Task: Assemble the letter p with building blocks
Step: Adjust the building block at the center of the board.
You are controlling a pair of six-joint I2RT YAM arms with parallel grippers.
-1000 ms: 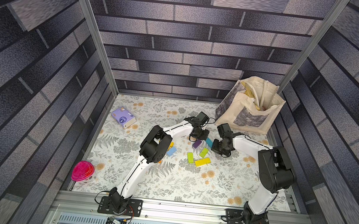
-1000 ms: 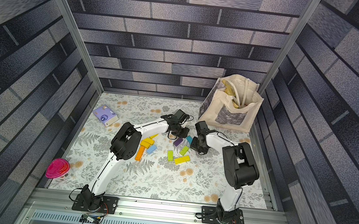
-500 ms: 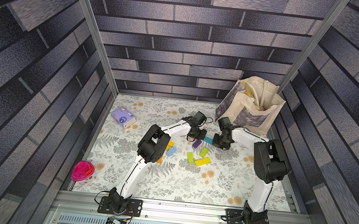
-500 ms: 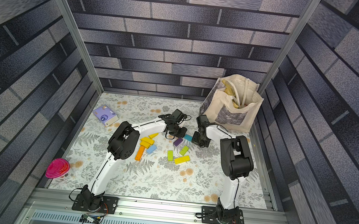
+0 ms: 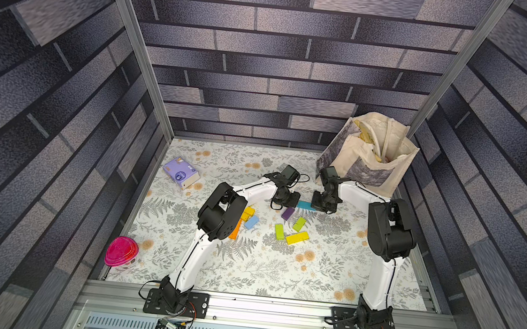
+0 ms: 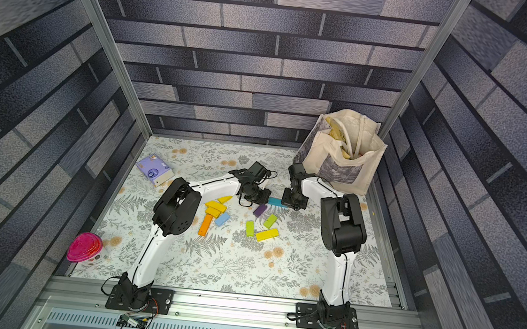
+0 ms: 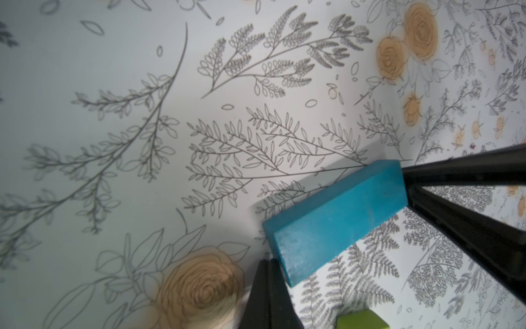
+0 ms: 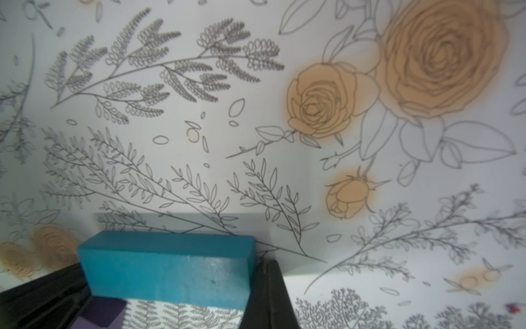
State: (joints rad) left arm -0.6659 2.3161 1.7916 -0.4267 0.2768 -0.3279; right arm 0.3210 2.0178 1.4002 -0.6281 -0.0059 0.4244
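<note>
Both arms reach to the far middle of the floral table cover point(image 5: 261, 272), where the teal block point(image 5: 304, 205) lies flat with a gripper at each end. The left gripper point(image 5: 293, 202) stands at its left end and the right gripper point(image 5: 318, 206) at its right end, the side nearer the tote bag point(image 5: 369, 159). Each pair of jaws is clenched on nothing. In the left wrist view the left gripper's fingers point(image 7: 267, 293) lie pressed together, their tip against a near corner of the teal block point(image 7: 336, 222), and the tip of the right gripper point(image 7: 405, 182) meets the block's far end face. The right wrist view shows the same contact from the other side: the right gripper's fingers point(image 8: 267, 293) are closed beside one end of the block point(image 8: 168, 270), and the left gripper point(image 8: 76, 277) is at the other. The block is flanked, not grasped. Nearer the arms' bases lie a purple block point(image 5: 287, 213), a lime green block point(image 5: 299, 224), a second lime green block point(image 5: 279, 231) and a long yellow block point(image 5: 297, 237), scattered loose. Beside the left arm's elbow sits another cluster: yellow blocks point(image 6: 216, 206), a light blue block point(image 6: 222, 219) and an orange block point(image 6: 205, 224). The elbow partly hides this cluster in a top view point(image 5: 248, 212). Well apart from all of these, a purple tissue packet point(image 5: 181, 174) lies near the far left corner. A pink lidded container point(image 5: 121, 251) sits at the left edge.
</note>
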